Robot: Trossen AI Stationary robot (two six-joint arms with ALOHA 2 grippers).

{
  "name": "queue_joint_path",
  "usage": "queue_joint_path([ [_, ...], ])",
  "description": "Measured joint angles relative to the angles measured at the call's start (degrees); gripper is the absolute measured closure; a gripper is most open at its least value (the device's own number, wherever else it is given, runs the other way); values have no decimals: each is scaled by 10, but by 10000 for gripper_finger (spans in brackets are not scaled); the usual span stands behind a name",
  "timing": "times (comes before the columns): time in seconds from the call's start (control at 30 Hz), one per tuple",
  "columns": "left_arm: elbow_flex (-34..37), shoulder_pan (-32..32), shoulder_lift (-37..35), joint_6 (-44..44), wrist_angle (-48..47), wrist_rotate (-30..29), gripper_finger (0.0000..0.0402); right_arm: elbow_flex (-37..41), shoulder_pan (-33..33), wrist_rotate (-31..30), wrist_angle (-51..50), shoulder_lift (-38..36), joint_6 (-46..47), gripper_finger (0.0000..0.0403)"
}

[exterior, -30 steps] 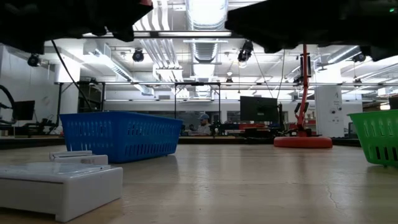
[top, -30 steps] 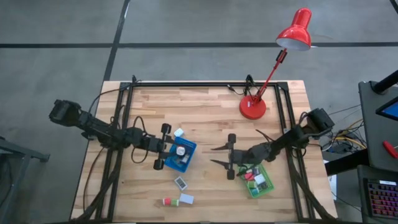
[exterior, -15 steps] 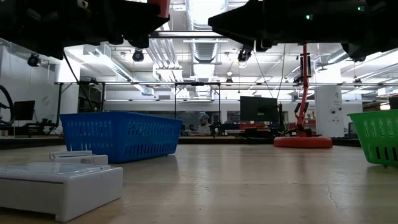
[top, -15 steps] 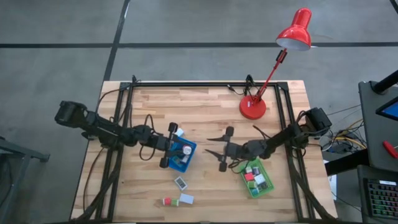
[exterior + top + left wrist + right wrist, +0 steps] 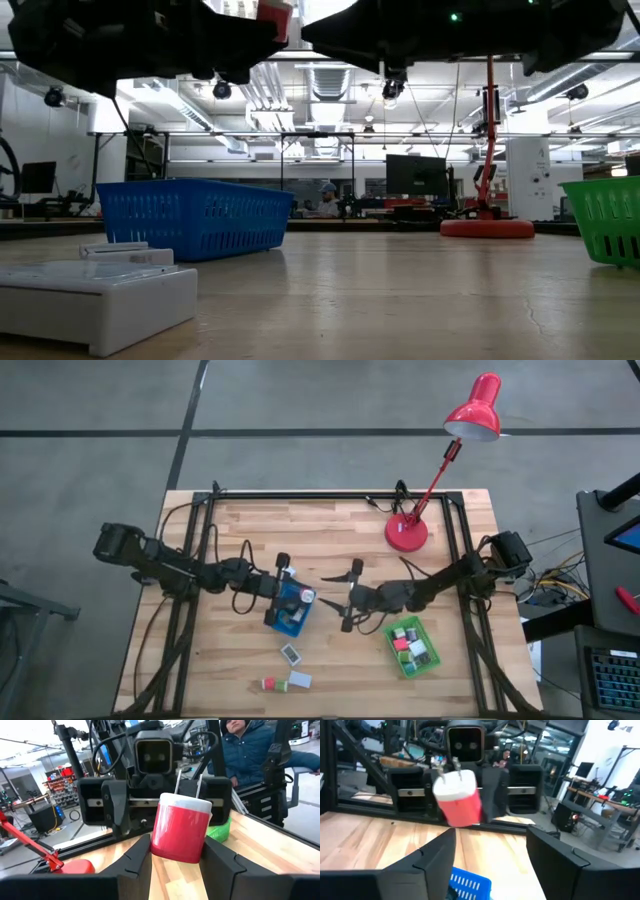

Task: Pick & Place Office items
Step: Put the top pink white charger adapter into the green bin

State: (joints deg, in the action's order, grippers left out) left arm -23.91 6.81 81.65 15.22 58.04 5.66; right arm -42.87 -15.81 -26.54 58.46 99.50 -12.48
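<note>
We see the left gripper [image 5: 176, 862] pinching a red block [image 5: 181, 827] (white-capped), the spread right gripper [image 5: 335, 601] at its three o'clock.

place: robotics lab or workshop | signs: exposed ceiling ducts [image 5: 330, 80], monitor [image 5: 415, 175] on far benches, parts shelves [image 5: 62, 795], seated person [image 5: 250, 750], concrete floor [image 5: 100, 420]

The left tool [image 5: 300, 594] hangs over one tray [image 5: 290, 610], facing the right tool [image 5: 335, 604] just beside it across a small gap. A second tray [image 5: 411, 647] sits nearer the front edge than the right tool, a lamp [image 5: 408, 532] farther back on the bench [image 5: 330, 525]. Three loose items [image 5: 290, 653] lie on the bench nearer the front edge than both tools.
</note>
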Motion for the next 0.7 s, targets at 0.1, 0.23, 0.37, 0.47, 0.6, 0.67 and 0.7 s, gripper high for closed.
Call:
queue_joint_path([
  [0.1,-1,-4,-1,0,-4,2,274,-17,0,0,-29,0,-3,136],
  [0.23,-1,-4,-1,0,-4,4,274,-24,0,1,-29,0,-15,109],
  [0.37,-1,-7,-1,-2,-6,4,274,-25,1,17,-30,0,-13,100],
  [0.47,-1,-9,-1,-2,-6,4,274,-25,3,25,-30,0,-12,101],
  [0.6,-1,-13,-1,-2,-6,3,274,-32,3,34,-30,0,-12,106],
  [0.67,-1,-16,-1,-2,-6,4,274,-37,6,46,-30,0,-13,108],
  [0.7,-1,-17,-1,-2,-7,4,274,-40,7,49,-30,0,-13,108],
])
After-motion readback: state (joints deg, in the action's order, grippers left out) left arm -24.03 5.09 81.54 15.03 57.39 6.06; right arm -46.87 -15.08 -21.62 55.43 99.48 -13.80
